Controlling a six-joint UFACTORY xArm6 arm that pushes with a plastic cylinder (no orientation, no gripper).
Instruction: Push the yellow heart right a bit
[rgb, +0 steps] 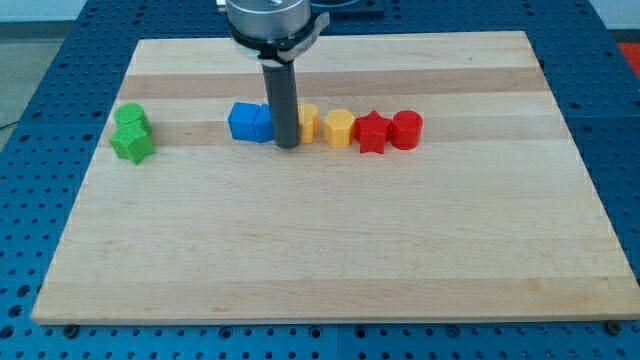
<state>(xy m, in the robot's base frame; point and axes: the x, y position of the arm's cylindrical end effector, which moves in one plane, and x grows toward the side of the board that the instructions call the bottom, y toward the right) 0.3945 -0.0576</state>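
Note:
A yellow block (308, 122), partly hidden behind my rod so its shape is unclear, sits in a row near the view's top centre. My tip (287, 146) rests on the board right against its left side, between it and two blue blocks (249, 122). To the right of the row stand a yellow hexagon-like block (339, 128), a red star-like block (372, 132) and a red round block (407, 129).
Two green blocks (131, 133) sit together at the view's left. The wooden board (320, 250) lies on a blue perforated table; the board's front and right edges are well away from the blocks.

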